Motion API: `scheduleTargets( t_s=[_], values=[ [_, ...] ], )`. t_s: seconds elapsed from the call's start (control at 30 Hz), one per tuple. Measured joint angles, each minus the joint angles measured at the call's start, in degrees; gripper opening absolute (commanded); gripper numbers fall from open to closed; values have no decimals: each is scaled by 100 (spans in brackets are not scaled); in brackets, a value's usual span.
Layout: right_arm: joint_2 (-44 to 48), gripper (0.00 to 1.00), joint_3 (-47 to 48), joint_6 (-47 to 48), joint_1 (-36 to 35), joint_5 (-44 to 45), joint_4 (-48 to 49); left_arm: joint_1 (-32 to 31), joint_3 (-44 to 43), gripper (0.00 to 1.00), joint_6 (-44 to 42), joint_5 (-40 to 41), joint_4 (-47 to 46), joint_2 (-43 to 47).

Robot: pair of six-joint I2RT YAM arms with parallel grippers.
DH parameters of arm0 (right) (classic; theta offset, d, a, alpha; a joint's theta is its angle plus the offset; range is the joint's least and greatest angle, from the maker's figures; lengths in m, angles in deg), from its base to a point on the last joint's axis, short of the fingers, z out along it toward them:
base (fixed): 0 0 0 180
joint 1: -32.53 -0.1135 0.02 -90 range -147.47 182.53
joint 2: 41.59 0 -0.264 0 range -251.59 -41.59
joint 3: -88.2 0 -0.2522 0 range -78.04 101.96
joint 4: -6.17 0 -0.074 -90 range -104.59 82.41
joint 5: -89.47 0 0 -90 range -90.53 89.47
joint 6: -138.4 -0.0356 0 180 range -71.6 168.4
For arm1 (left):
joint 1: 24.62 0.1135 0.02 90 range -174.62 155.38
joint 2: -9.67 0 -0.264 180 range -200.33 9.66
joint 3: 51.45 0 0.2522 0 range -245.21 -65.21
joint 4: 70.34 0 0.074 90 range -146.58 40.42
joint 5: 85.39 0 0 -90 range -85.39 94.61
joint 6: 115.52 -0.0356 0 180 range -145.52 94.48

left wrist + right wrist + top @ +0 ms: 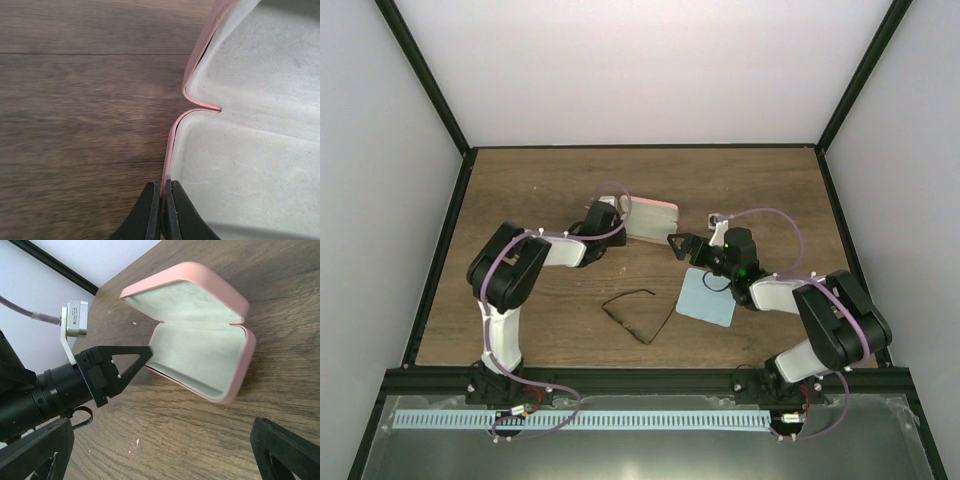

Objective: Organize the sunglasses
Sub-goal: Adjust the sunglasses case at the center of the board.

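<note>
The sunglasses [621,320] lie unfolded on the wooden table near the front middle, apart from both grippers. The pink case [651,220] lies open further back, its grey lining showing in the right wrist view [200,335]. My left gripper [621,214] is shut on the case's left rim; the left wrist view shows both fingers pinching the pink edge [170,150] at the gripper [163,186]. My right gripper [677,243] is open and empty just right of the case, its fingers [287,452] spread wide at the frame's bottom corners.
A light blue cloth [708,298] lies flat on the table under the right arm, right of the sunglasses. The left gripper also shows in the right wrist view [142,356]. Black frame rails and white walls bound the table.
</note>
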Motion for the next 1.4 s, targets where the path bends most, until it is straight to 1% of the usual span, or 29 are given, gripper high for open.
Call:
scheduleTargets(
  t_s=[0.2, 0.37, 0.57, 0.8, 1.0, 1.07, 1.3, 1.37, 1.4],
  values=[
    [0, 99, -2, -2, 0, 2, 2, -15, 157, 4, 343, 719, 516, 304],
    [0, 98, -11, -4, 0, -2, 17, -188, 372, 4, 501, 1303, 1029, 627],
    [-59, 98, -96, -42, -2, -61, 70, -369, 647, 5, 719, 1668, 1217, 870],
    [-192, 98, -109, -118, -13, -92, 98, -444, 824, 8, 927, 1832, 1110, 944],
    [-131, 98, -186, -129, -70, -7, 98, -450, 898, 19, 984, 1829, 1040, 979],
    [-24, 98, -238, -127, -107, 63, 20, -450, 951, 21, 984, 1832, 1051, 1025],
    [570, 98, -382, -127, -520, 382, -155, -461, 1067, 22, 960, 1816, 1139, 1158],
    [791, 98, -476, -133, -645, 463, -210, -461, 1108, 27, 927, 1794, 1176, 1211],
    [935, 97, -555, -153, -704, 514, -240, -463, 1121, 27, 901, 1786, 1198, 1231]
  ],
)
